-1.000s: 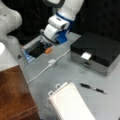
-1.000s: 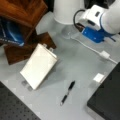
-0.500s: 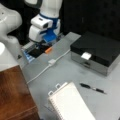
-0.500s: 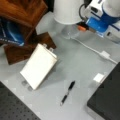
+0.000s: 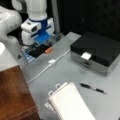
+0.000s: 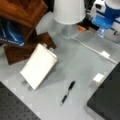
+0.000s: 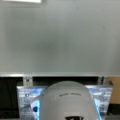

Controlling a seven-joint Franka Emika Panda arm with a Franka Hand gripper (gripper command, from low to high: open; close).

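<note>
1. While the white and blue robot gripper (image 5: 41, 41) is hanging well above the far edge of the grey table (image 5: 75, 72), toward a front view's upper left, it is hovering off to one side of a small orange block (image 5: 48, 50), which is lying just below and to the right of the blue part of the gripper.
2. In a front view the same small orange block (image 6: 81, 28) is showing just left of the gripper (image 6: 106, 23), near the base of a white lampshade (image 6: 68, 11).
3. Whether the jaws are spread or pressed together I cannot tell; they are hiding behind the blue housing in both front views, and the wrist view is showing only a rounded grey body (image 7: 66, 102) against the bare tabletop (image 7: 60, 37).
4. A white cable with a small white box (image 5: 51, 61) on it is running diagonally across the table, passing close beside the orange block on the side away from the gripper.
5. Well apart from the gripper, a black pen (image 5: 92, 88) is lying with its long axis roughly across the table, between a white spiral notebook (image 5: 71, 103) and a black-lidded metal box (image 5: 97, 51).
6. A dark wooden board (image 5: 15, 95) is sitting at that view's lower left.
</note>
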